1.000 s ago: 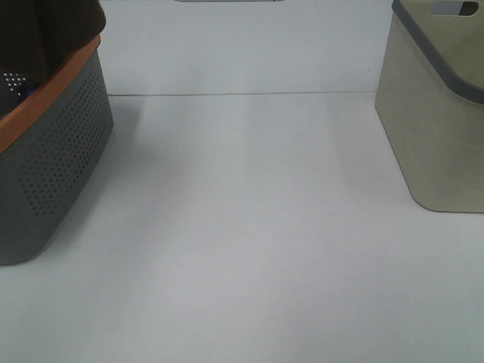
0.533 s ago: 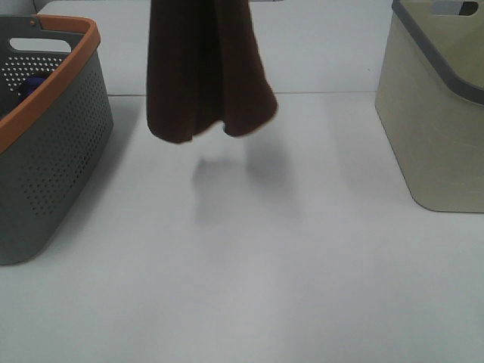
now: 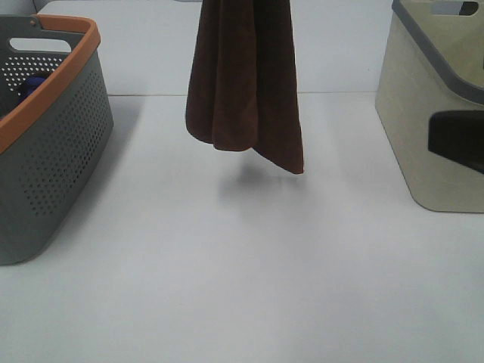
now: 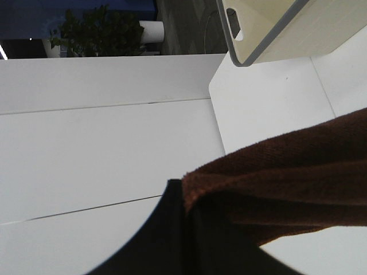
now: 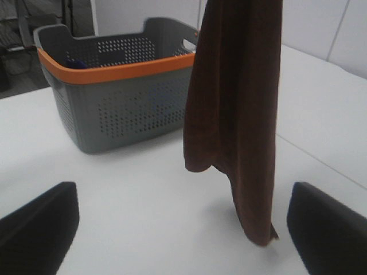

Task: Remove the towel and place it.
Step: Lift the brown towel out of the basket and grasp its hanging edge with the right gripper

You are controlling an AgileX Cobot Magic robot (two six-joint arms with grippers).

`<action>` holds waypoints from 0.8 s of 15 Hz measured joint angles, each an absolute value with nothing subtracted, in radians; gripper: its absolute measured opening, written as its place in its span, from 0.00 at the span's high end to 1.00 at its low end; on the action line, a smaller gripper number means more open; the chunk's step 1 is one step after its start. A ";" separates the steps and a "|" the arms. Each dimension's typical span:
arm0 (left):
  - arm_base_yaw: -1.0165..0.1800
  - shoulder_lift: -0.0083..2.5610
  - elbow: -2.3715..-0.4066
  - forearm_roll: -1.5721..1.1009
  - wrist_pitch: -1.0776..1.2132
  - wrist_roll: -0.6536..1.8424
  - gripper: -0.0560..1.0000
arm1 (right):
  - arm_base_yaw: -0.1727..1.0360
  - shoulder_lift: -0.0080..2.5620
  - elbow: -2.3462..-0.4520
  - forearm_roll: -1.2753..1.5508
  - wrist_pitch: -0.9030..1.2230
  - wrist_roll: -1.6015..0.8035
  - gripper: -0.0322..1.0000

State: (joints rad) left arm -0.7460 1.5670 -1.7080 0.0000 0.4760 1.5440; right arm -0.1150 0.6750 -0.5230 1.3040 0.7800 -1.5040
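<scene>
A dark brown towel hangs in folds from above the top edge of the exterior view, its lower corner just above the white table. My left gripper is shut on the towel's upper part, out of the exterior view. My right gripper is open and empty, and the towel hangs just beyond its two fingers. One dark right finger shows at the right edge, in front of the beige basket.
A grey perforated basket with an orange rim stands at the left and holds something blue. It also shows in the right wrist view. A beige basket with a grey rim stands at the right.
The towel has come up out of the grey basket and moved right to the table's middle. A right gripper finger has come into view at the right edge.
</scene>
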 joint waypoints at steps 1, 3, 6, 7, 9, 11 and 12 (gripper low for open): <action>-0.755 1.567 -1.708 0.000 0.479 1.556 0.95 | -0.115 0.739 -0.523 1.394 0.798 -1.598 0.04; -0.761 1.567 -1.708 -0.042 0.480 1.564 0.95 | -0.115 0.838 -0.523 1.548 0.860 -1.755 0.04; -0.761 1.571 -1.708 -0.155 0.465 1.586 0.95 | -0.115 0.955 -0.523 1.694 1.029 -1.887 0.04; -0.761 1.578 -1.708 -0.198 0.441 1.608 0.95 | -0.115 0.993 -0.523 1.708 1.077 -1.911 0.04; -0.767 1.596 -1.708 -0.265 0.422 1.664 0.95 | -0.115 1.051 -0.523 1.721 1.081 -1.953 0.04; -0.794 1.612 -1.708 -0.291 0.415 1.711 0.95 | -0.115 1.103 -0.523 1.727 1.081 -1.985 0.04; -0.810 1.620 -1.708 -0.295 0.397 1.720 0.95 | -0.115 1.127 -0.523 1.728 1.081 -1.999 0.04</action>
State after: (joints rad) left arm -0.8100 1.6200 -1.7080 -0.2950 0.3970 1.7200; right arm -0.1150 1.1270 -0.5230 1.7280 1.0810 -1.9990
